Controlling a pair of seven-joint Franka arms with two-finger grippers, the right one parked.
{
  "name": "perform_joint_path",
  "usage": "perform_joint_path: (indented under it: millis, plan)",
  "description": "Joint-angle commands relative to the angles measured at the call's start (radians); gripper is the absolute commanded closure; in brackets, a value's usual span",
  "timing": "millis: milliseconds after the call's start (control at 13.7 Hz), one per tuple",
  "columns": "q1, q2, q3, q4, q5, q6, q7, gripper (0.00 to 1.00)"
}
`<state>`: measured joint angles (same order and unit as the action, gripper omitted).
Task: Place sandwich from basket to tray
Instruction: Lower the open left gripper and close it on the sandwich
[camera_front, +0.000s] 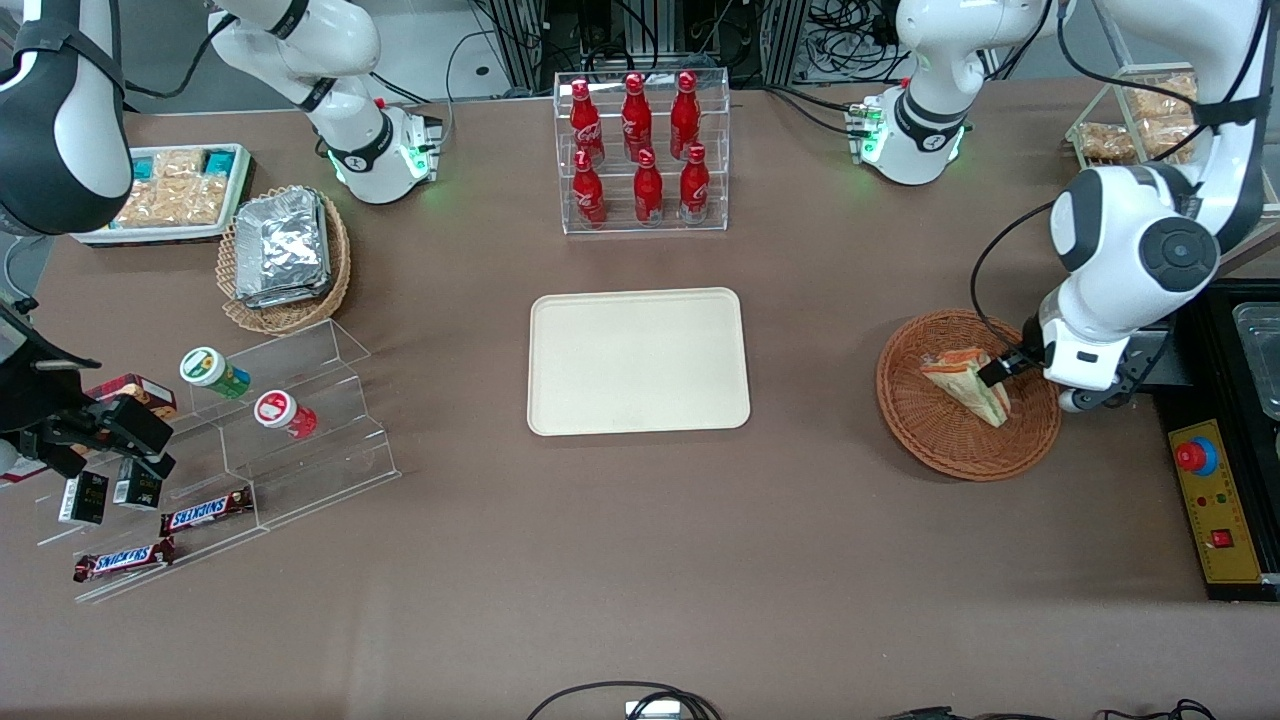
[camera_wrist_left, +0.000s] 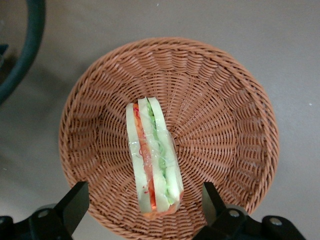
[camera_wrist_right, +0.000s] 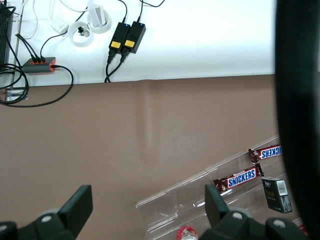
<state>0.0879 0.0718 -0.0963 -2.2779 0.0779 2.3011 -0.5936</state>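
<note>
Now the gripper (camera_wrist_left: 142, 207) hangs open above the basket (camera_wrist_left: 225, 100), fingers (camera_wrist_left: 75, 202) straddling the sandwich (camera_wrist_left: 152, 157), whose long axis runs between them.

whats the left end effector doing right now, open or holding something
Left end effector: open, holding nothing, poised over the sandwich in the basket, one finger on either side of it.

Front overview; wrist close above basket (camera_wrist_left: 165, 60)
</note>
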Motion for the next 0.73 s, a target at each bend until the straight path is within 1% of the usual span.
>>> perform_joint_path:
  millis: [0,220,439,659]
  plan:
    - [0.000,0.009,-0.002,-0.084,0.013,0.122,-0.083,0.00]
    - [0.000,0.039,-0.002,-0.138,0.013,0.218,-0.118,0.00]
    - [0.000,0.075,-0.002,-0.149,0.013,0.254,-0.163,0.00]
    - [0.000,0.092,-0.002,-0.166,0.013,0.293,-0.166,0.00]
